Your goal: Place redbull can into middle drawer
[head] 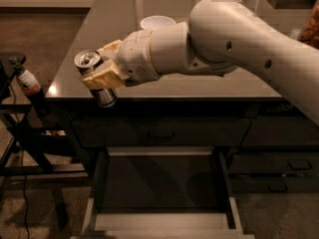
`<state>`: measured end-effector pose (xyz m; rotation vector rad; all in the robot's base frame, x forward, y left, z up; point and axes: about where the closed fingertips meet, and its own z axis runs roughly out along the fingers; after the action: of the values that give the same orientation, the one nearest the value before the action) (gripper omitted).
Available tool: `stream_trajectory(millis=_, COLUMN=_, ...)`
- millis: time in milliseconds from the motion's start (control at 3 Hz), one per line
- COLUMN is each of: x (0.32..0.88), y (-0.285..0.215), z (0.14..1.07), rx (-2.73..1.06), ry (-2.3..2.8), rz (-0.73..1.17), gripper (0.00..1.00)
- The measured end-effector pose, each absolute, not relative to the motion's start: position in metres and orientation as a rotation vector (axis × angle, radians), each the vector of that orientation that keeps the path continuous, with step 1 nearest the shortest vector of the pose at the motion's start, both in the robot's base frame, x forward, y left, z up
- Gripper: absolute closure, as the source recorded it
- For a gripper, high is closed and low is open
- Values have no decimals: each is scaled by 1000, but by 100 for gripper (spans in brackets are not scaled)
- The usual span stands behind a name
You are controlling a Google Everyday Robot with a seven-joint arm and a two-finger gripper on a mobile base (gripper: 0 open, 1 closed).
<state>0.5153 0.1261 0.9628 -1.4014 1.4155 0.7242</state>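
My gripper (102,71) hovers over the front left corner of the dark table (114,19), its tan fingers (102,76) shut on the redbull can (90,59). The can is tilted, silver top facing up-left, its bottom end poking out below the fingers. Below the table front, the middle drawer (162,180) stands pulled open, with a flat dark floor and a lighter grey front edge. The can is held above and to the left of the drawer's opening.
A white bowl (157,22) rests on the table behind my arm. A small bottle (27,78) stands on a black rack (20,133) at the left. A closed drawer front (159,131) sits above the open one, more drawers (279,171) at the right.
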Motion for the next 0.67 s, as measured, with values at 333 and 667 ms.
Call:
stream_trajectory(millis=333, x=516, y=125, z=965, rx=-1406, ry=1415, rz=712, gripper=100)
stream_trajectory(millis=667, x=500, y=110, z=936, rx=-1371, ry=1467, rz=722, gripper=100)
